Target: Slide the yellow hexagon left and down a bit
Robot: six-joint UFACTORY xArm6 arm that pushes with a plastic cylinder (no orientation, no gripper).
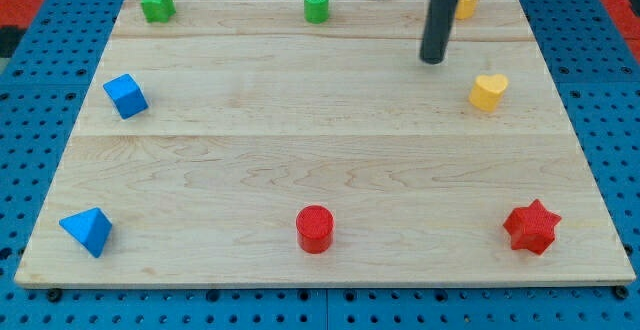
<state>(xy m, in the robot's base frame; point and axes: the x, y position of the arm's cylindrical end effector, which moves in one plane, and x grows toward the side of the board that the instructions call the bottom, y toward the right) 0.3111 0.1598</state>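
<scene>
Wooden board [300, 150] carries eight blocks — two each yellow, green, blue, red; my tip [432, 60] touches none.

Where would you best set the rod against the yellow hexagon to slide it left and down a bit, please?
Nothing can grip it, so push. Press my tip against the upper-right side of the yellow hexagon, the face away from the intended travel. The rod now stands at its lower left, partly hiding it, so I would probably circle round it first.
</scene>
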